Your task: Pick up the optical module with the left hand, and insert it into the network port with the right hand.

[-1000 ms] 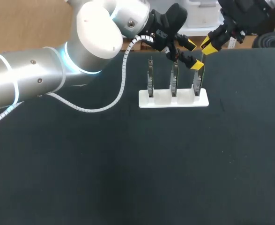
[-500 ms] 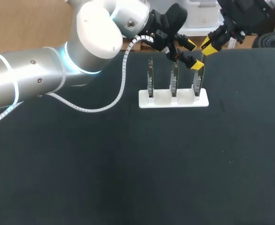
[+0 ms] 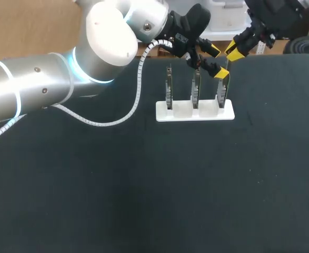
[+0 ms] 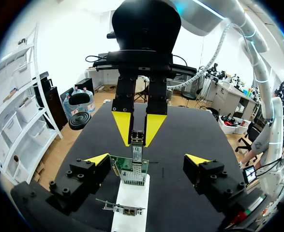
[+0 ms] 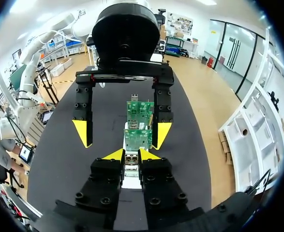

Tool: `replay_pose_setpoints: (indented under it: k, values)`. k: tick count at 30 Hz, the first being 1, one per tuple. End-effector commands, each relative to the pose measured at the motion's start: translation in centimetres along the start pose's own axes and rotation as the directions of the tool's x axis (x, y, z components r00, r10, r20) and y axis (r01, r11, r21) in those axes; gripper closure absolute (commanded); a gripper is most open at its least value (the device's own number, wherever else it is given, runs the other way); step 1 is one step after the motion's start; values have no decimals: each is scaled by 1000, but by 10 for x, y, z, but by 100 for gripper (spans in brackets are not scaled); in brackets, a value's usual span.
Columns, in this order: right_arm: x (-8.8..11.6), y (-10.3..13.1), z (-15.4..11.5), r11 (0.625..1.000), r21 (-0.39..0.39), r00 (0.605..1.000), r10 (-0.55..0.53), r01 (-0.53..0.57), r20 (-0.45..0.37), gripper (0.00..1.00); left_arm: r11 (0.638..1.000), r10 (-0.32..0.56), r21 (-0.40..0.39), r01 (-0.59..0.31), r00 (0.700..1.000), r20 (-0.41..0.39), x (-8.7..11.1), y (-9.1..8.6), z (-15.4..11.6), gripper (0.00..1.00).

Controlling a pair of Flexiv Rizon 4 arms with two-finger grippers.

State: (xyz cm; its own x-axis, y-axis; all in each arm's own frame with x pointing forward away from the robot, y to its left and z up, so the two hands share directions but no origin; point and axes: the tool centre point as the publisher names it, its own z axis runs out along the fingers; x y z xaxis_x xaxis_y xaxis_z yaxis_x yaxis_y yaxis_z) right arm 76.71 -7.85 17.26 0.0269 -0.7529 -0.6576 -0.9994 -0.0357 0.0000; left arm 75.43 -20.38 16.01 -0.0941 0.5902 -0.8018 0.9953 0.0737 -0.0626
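Your right end effector (image 4: 138,126) has its yellow tips pinched narrow on the slim silver optical module (image 4: 138,141), held upright. The module's lower end meets the metal network port (image 4: 133,177) at the top edge of an upright green circuit board (image 4: 124,166); you cannot tell how deep it sits. That board stands at the right end of the white rectangular holder (image 3: 195,112), on the far middle of the black bench (image 3: 143,184).

Your left end effector (image 3: 217,62) is spread wide and holds nothing. It has one finger on each side of that same board, one tip right at its edge, the other apart from it. It faces the right end effector from the opposite side, close in, so the space around the port is crowded.

Two more upright boards share the holder: the middle board (image 3: 195,89), just beside the left end effector, and the left-end board (image 3: 168,89). A white spiral cable (image 3: 140,79) loops down from the left arm (image 3: 38,84), near the holder's left end.
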Motion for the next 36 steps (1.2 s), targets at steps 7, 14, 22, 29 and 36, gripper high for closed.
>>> replay_pose_setpoints:
  k: [7, 14, 22, 29, 36]
  values:
    - [-1, 4, 0, 1000, 20, 1000, -2, 2, -9, 100, 1000, 2, -3, -2, 1000, 3, 1, -1, 0, 0]
    - [-1, 4, 0, 1000, 25, 1000, 0, 0, -10, 100, 1000, 2, -3, -2, 1000, 3, 1, -1, 0, 0]
    - [1, 5, 2, 1000, 20, 1000, 6, -6, -8, 100, 1000, 2, -3, -2, 1000, 3, 1, -1, 0, 0]
    - [2, 3, 3, 1000, 17, 1000, 10, -10, -7, 100, 1000, 2, -3, -2, 1000, 3, 1, -1, 0, 0]
    - [4, 2, 5, 1000, 16, 1000, 14, -14, -5, 100, 1000, 2, -3, -2, 1000, 3, 1, -1, 0, 0]
